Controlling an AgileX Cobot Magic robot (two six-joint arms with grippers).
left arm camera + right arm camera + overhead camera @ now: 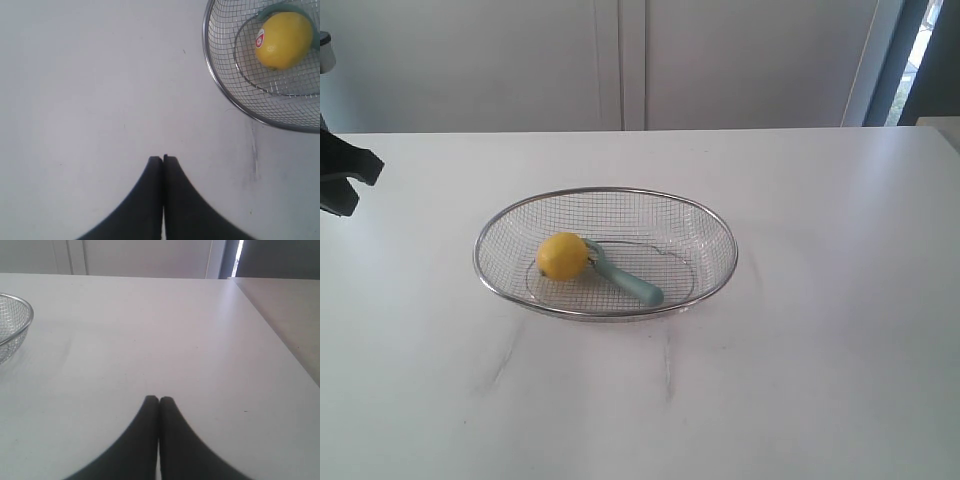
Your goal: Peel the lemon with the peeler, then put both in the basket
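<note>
The yellow lemon (562, 256) lies inside the silver wire basket (715, 215), in its left half. Beside the lemon, also in the basket, rests the pale teal peeler (632, 283), its head against the fruit. In the left wrist view the lemon (283, 40) carries a small red sticker and sits in the basket (212, 70); a teal strip of the peeler (272, 9) curves behind it. My left gripper (163, 159) is shut and empty over bare table, away from the basket; it shows at the exterior view's left edge (345, 180). My right gripper (159, 400) is shut and empty; the basket's rim (27, 322) lies far off to its side.
The white table (820, 350) carries faint grey scuff marks in front of the basket. White cabinet doors (620, 60) stand behind the table. The table's right edge (272, 335) runs past my right gripper, with another surface beyond it.
</note>
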